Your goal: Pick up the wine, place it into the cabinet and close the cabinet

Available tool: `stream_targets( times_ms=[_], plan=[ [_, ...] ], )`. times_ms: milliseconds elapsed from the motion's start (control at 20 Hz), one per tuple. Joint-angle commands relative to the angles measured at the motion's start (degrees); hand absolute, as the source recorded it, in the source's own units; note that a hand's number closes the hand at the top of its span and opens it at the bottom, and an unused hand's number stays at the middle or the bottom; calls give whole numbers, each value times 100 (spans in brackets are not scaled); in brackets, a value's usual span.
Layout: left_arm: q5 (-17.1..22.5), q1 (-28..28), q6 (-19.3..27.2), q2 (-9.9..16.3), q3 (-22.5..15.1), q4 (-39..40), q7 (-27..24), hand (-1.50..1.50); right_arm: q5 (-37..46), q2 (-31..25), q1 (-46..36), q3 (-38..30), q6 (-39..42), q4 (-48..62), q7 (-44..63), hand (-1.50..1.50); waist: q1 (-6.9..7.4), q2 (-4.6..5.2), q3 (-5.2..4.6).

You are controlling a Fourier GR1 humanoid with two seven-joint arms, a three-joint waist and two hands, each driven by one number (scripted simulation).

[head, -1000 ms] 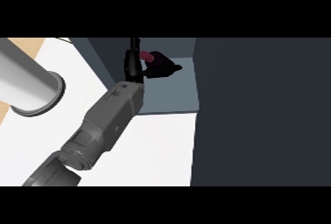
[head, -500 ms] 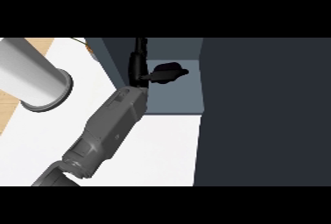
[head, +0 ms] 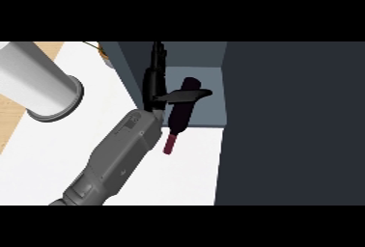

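We see: wine, dark slim bottle, maroon neck near | hand fingers straight, thumb across it (one hand visible) | cabinet grey-blue | counter white

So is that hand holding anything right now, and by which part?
The hand has its thumb across the wine bottle, over the upper body; whether the fingers grip it cannot be told.
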Motion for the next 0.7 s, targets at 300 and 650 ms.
stream_targets(
  times_ms=[300,650],
  plan=[
    [-286,1757,444,152,-842,-2644,638,-150,-173,-28,156,299,-161,-1106,532,-150,1,26,-4],
    [-605,3075,662,651,-1354,-4156,678,-150,-124,-68,537,431,-141,-1411,333,-150,-96,30,-1]
  ],
)
